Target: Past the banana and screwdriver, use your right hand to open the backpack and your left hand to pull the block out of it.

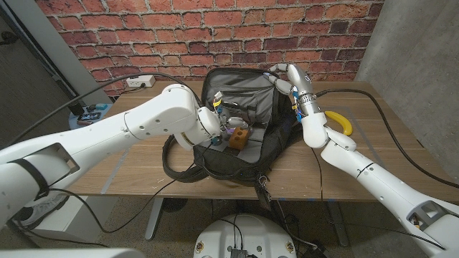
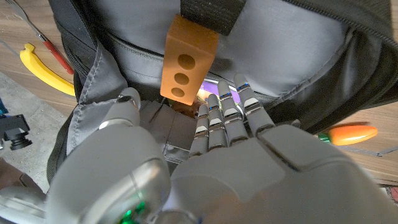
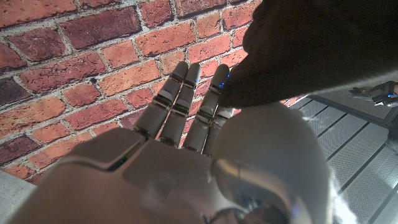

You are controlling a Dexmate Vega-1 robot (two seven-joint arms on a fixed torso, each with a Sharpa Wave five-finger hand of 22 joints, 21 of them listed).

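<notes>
My left hand (image 2: pixel 217 155) reaches into the open backpack (image 2: pixel 298 56), fingers (image 2: pixel 227 118) extended just below the orange block (image 2: pixel 185 59) with three holes. A banana (image 2: pixel 43 68) and red-handled screwdriver (image 2: pixel 56 53) lie on the table beside the bag.

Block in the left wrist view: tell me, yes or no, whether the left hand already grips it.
No. The left hand reaches its fingers toward the orange block inside the backpack without closing on it.

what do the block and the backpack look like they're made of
Block: looks like wood, matte orange-tan with drilled round holes in one face; could be painted. Backpack: black woven fabric, probably nylon, with a smooth grey lining that creases softly and a zipper along the opening.
</notes>
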